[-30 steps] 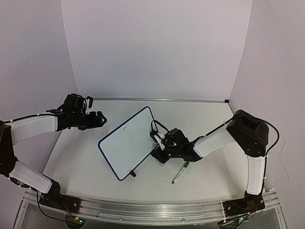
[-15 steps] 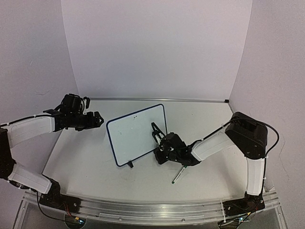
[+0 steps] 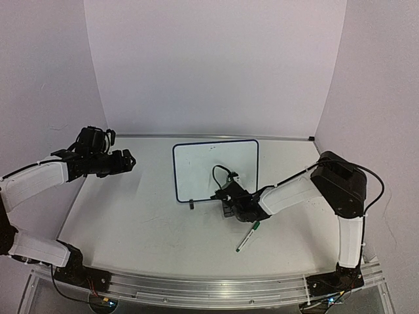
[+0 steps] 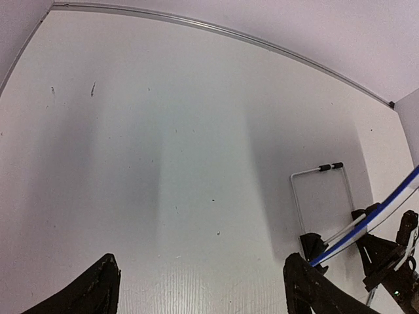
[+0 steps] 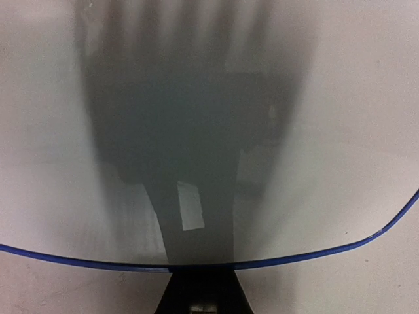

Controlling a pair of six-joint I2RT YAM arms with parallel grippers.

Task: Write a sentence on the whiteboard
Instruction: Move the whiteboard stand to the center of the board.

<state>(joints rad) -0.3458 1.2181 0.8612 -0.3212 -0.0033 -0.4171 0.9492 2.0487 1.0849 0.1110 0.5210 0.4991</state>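
The whiteboard [image 3: 209, 163], white with a thin dark-blue frame, stands upright at the table's middle and faces the top camera. No green sentence shows on it. My right gripper [image 3: 229, 195] is shut on its lower edge. In the right wrist view the board [image 5: 327, 131] fills the frame, and the right gripper [image 5: 200, 271] clamps its blue rim. My left gripper [image 3: 129, 159] is open and empty, well to the left of the board. In the left wrist view the left gripper [image 4: 200, 261] hangs over bare table, with the board's blue edge [image 4: 386, 203] at the far right.
A white marker pen with a green cap [image 3: 247, 237] lies on the table in front of my right arm. A wire stand [image 4: 321, 196] and a black clip foot [image 4: 313, 245] sit at the board's base. White walls close the back and sides.
The whiteboard has swung from lying tilted at the left to standing upright, further right and facing the camera, turned by my right gripper. My left gripper has drawn back a little to the left.
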